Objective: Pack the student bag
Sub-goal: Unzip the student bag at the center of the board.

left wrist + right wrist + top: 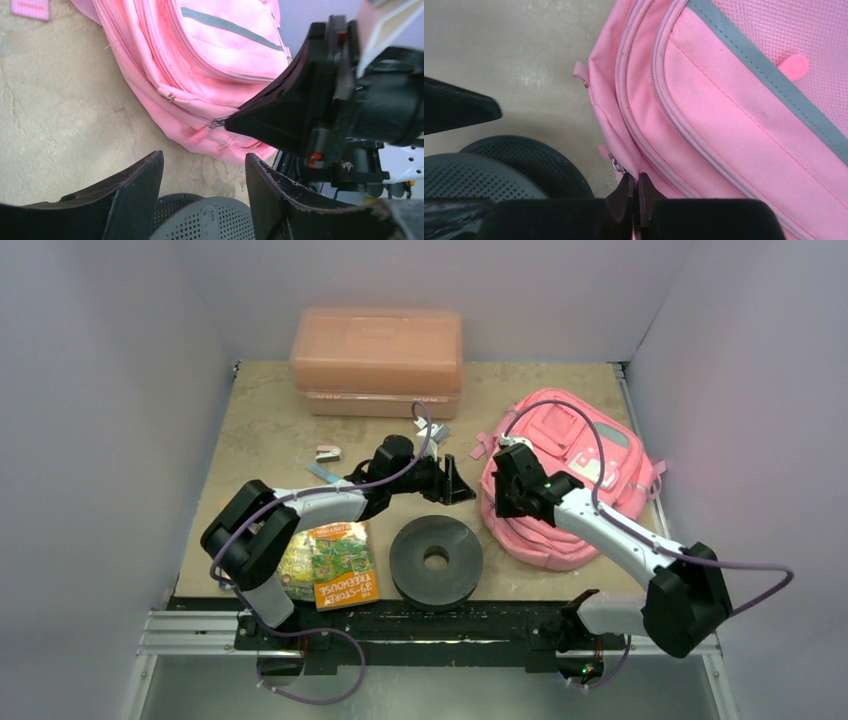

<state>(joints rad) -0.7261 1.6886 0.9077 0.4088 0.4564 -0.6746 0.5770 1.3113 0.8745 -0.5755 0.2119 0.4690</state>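
The student bag (575, 475) is a bright-pink fabric backpack with grey trim, lying flat at the right of the table; it also fills much of the right wrist view (734, 100) and the upper middle of the left wrist view (200, 60). My right gripper (636, 176) is shut, pinching the bag's left edge at a zipper, beside a small metal ring (615, 164). From above, that right gripper (503, 485) sits at the bag's left rim. My left gripper (204, 156) stands open just left of the bag, nothing between its fingers, above the bare table. From above, the left gripper (458, 480) points at the bag.
A black perforated disc (436, 560) lies at the front centre, just in front of both grippers. A salmon plastic box (377, 360) stands at the back. A book (343, 565) and a packet (293, 565) lie front left. Small items (327, 452) lie mid-table.
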